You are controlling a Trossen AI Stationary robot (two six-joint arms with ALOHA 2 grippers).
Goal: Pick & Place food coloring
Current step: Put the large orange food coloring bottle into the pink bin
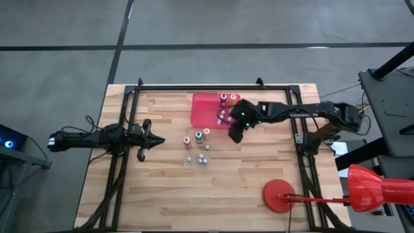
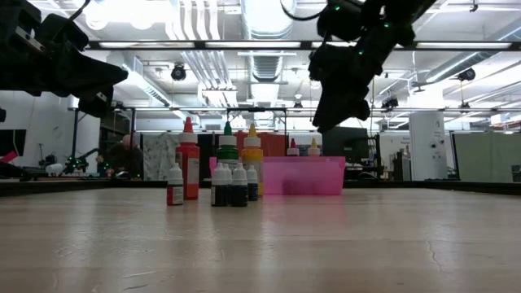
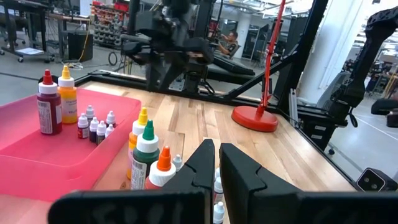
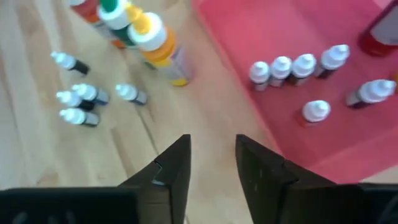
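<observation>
Over the slatted wooden bench [image 1: 162,188], tiny plastic food coloring bottles [image 4: 79,99] cluster beside a flat red tray [image 4: 298,31] holding more, while the empty right gripper [image 4: 211,162] hovers fingers apart and the left gripper [image 3: 214,163] waits closed

A pale, planked wooden table [image 1: 168,188] stands on a grey concrete floor [image 1: 58,58] crossed by dark seams. Beyond it, rows of bright fluorescent ceiling lights [image 2: 244,45] and silver ventilation ducts [image 2: 195,24] hang over an open workshop with white walls [image 2: 24,122] and a white pillar [image 2: 425,146].
</observation>
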